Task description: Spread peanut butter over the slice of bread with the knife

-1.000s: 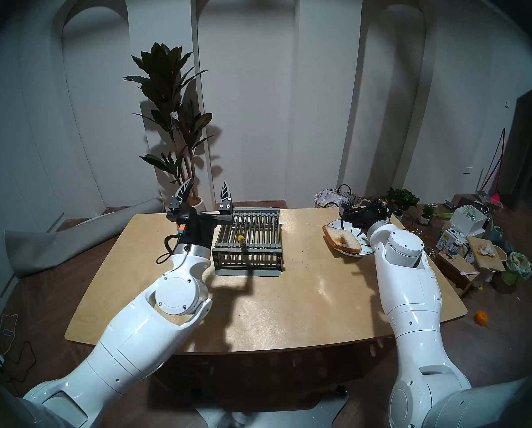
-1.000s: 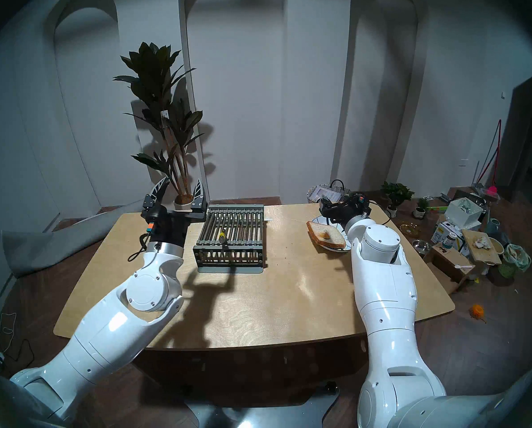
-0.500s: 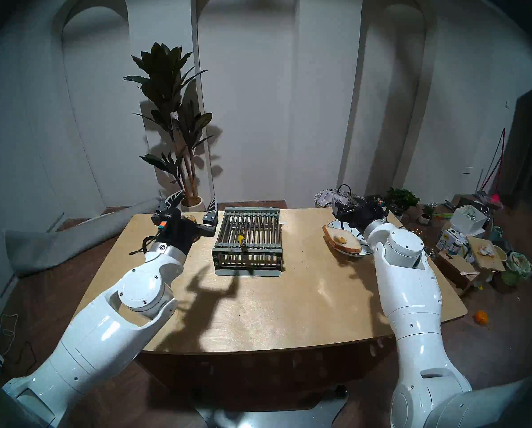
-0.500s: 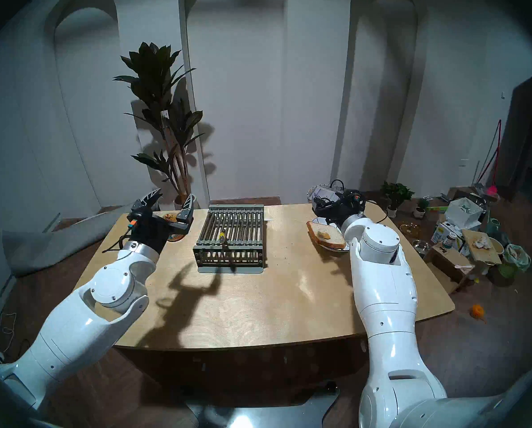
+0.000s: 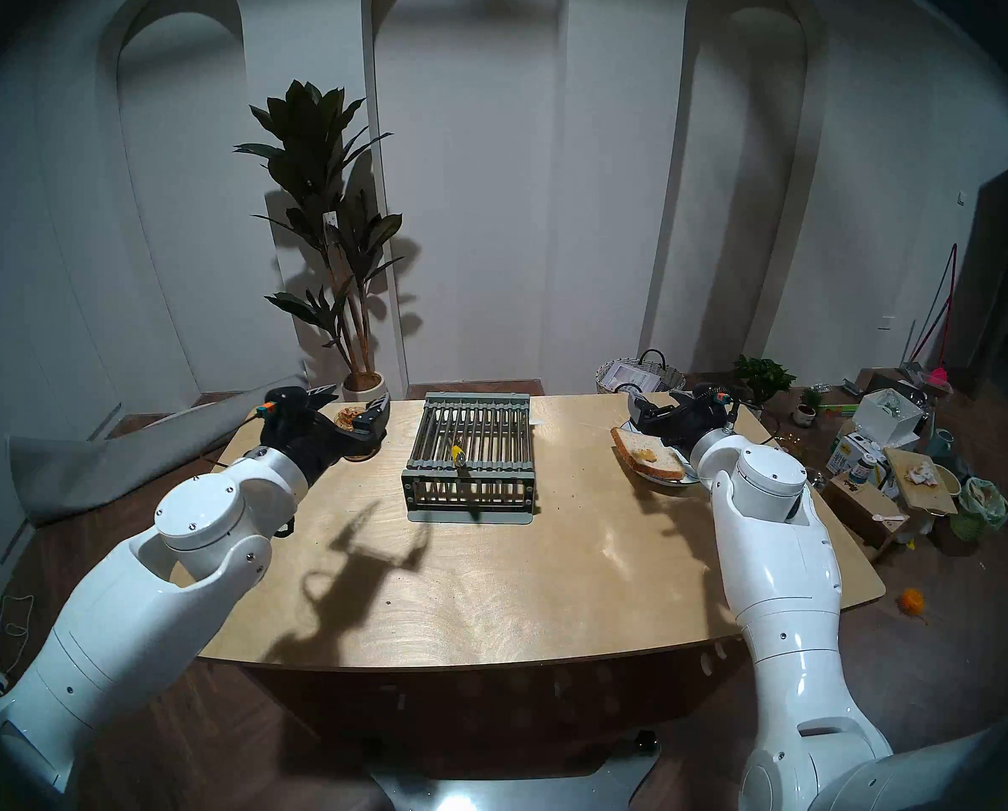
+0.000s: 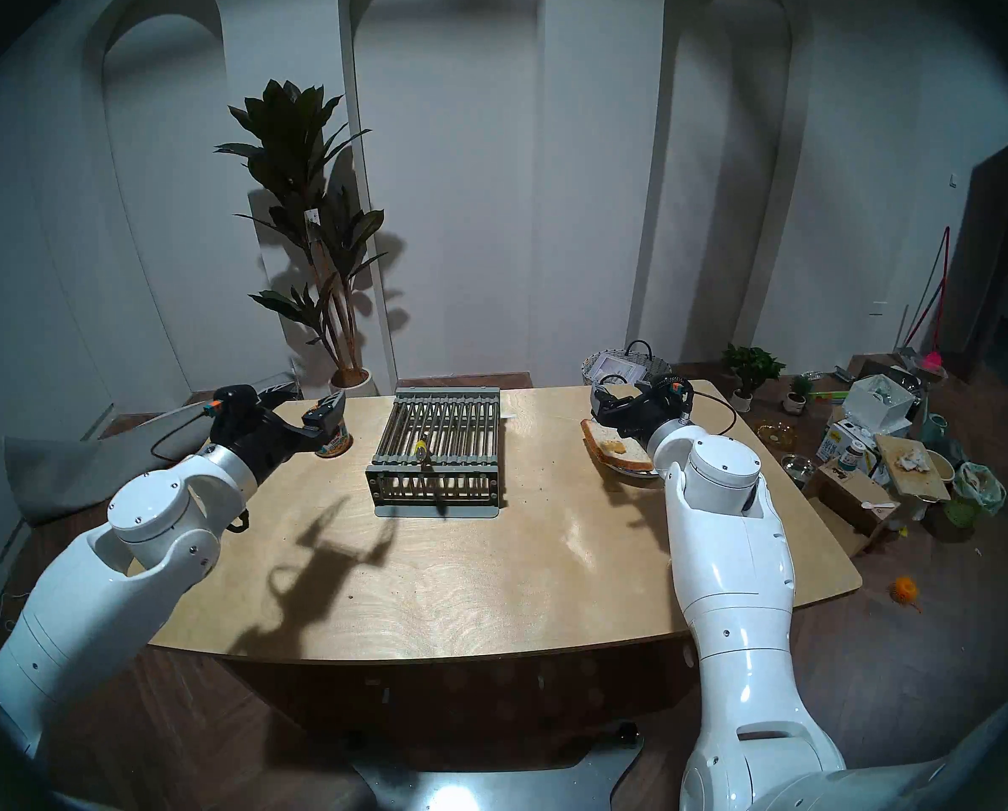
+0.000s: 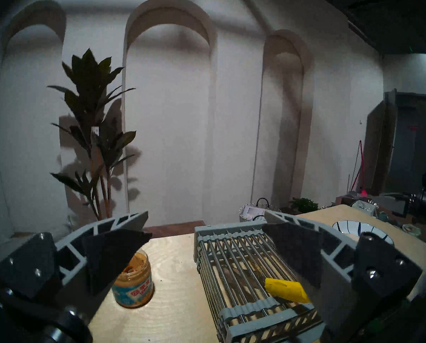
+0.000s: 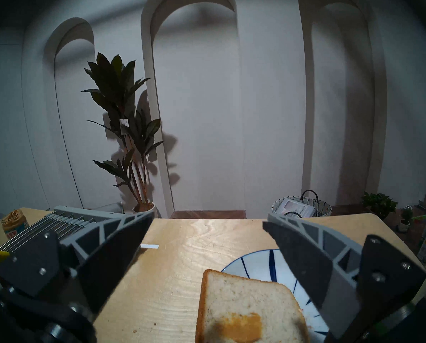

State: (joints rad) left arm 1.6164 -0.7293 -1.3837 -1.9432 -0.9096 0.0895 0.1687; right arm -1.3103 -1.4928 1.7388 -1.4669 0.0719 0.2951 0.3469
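The peanut butter is in a small open jar (image 7: 132, 283) with a blue label, at the table's far left (image 6: 333, 444). My left gripper (image 7: 205, 221) hovers open and empty just above and short of the jar (image 5: 349, 420). The knife's yellow handle (image 7: 286, 289) lies on the grey slatted rack (image 5: 469, 441), with the blade down between the bars. The slice of bread (image 8: 246, 310) leans on the white blue-striped plate (image 8: 259, 263) and carries a tan dab in its middle. My right gripper (image 8: 208, 218) hangs open over the plate's far side (image 5: 642, 409).
Behind the table stand a tall potted plant (image 5: 326, 236) and a wicker basket (image 5: 639, 377). Boxes, pots and bags crowd the floor on the right (image 5: 899, 458). A grey rolled mat (image 5: 127, 441) lies off the table's left edge.
My left arm swung left away from the rack and dropped, tipping its open gripper forward over the jar. The right gripper turned and sank a little above the plate.
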